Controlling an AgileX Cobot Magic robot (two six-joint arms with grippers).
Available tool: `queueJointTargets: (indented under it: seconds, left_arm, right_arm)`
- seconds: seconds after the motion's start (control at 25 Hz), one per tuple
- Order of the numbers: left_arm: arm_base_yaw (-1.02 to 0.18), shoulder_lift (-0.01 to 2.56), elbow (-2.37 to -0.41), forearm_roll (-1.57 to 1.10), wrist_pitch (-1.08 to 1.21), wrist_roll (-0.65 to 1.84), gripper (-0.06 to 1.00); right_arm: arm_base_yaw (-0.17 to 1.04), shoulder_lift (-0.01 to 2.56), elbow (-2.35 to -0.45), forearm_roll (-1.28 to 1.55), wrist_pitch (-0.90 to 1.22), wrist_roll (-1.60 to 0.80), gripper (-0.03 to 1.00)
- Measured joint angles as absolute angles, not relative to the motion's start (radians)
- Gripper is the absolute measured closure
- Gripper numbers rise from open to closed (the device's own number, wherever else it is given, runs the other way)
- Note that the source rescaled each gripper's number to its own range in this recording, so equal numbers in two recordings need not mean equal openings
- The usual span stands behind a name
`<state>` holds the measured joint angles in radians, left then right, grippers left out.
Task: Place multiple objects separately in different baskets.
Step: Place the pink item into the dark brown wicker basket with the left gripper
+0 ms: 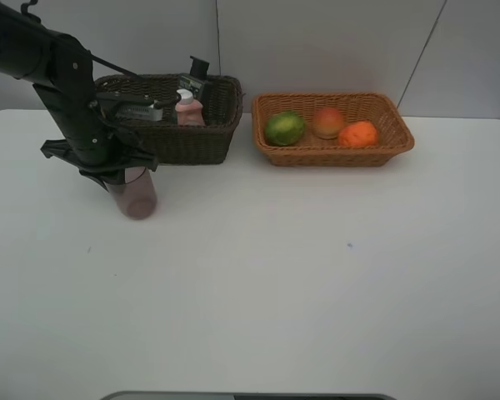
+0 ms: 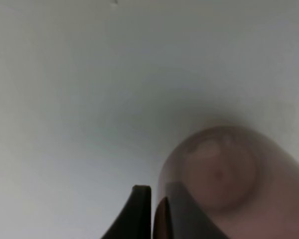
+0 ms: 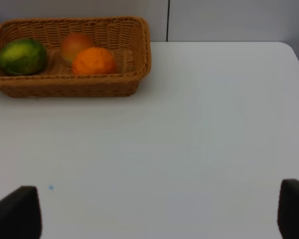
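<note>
The translucent mauve cup [image 1: 137, 195] stands on the white table in front of the dark brown basket [image 1: 219, 143]. My left gripper [image 1: 119, 173] is down on the cup's rim and shut on its wall. In the left wrist view one dark finger [image 2: 138, 211] sits outside the cup [image 2: 224, 174] and the other shows dimly through it. The brown basket holds a pink white-capped bottle [image 1: 188, 109] and a dark grey flat bottle [image 1: 139, 111]. The orange-tan basket [image 1: 333, 156] holds a green fruit [image 1: 284, 128], a peach-like fruit [image 1: 327, 122] and an orange [image 1: 358, 133]. My right gripper [image 3: 159, 214] is open over bare table.
The two baskets stand side by side at the back of the table, near the wall. The right wrist view shows the orange-tan basket [image 3: 139, 55] with its fruit beyond the open fingers. White table [image 1: 317, 275] stretches to the front and right.
</note>
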<state>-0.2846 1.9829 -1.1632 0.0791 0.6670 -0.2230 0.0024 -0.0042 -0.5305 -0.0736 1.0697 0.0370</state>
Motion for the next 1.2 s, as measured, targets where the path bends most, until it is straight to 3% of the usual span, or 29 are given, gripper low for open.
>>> queueJointTargets:
  seconds: [0.56,1.2]
  left_arm:
    - [-0.285,1.817,-1.181,0.079,0.764,-0.224,0.94]
    - [-0.216,1.828,-1.553,0.109,0.955,-0.263,0.94]
  right_arm:
    - [0.002,-0.004,-0.531,-0.074,1.070,0.037,-0.03]
    - [0.002,-0.004,-0.531,-0.074,1.070,0.037,-0.03]
